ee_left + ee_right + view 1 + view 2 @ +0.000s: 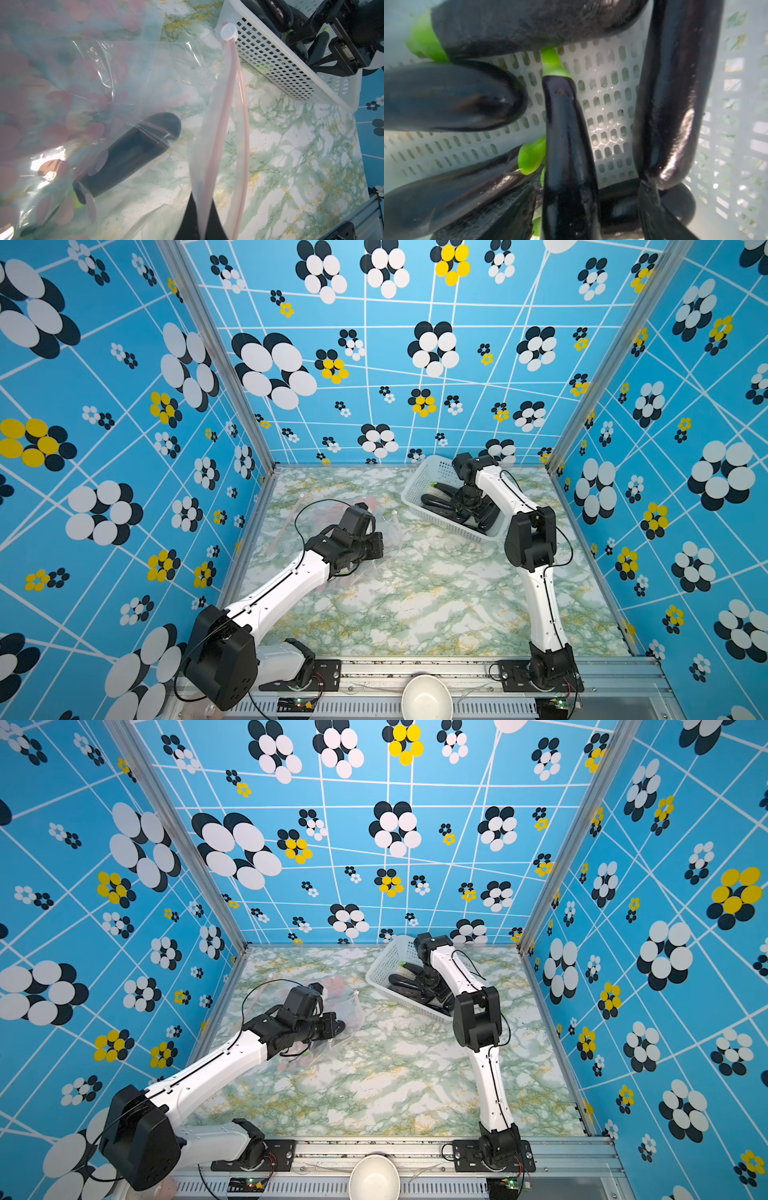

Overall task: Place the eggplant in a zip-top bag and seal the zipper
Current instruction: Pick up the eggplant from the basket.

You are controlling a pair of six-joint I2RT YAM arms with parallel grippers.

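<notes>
Left tool [202, 209] clamps the zip-top bag [220, 124] rim, right tool [586, 187] gapes wide astride an eggplant [566, 145] in the basket [608, 104].

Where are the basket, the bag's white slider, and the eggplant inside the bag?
basket [424, 477]: in a top view, its mesh wall.
slider [228, 31]: left wrist view, its round cap.
eggplant [133, 153]: left wrist view, mid-body.

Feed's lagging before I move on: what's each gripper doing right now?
Left gripper: shut on the bag.
Right gripper: open, straddling an eggplant in the basket.
</notes>
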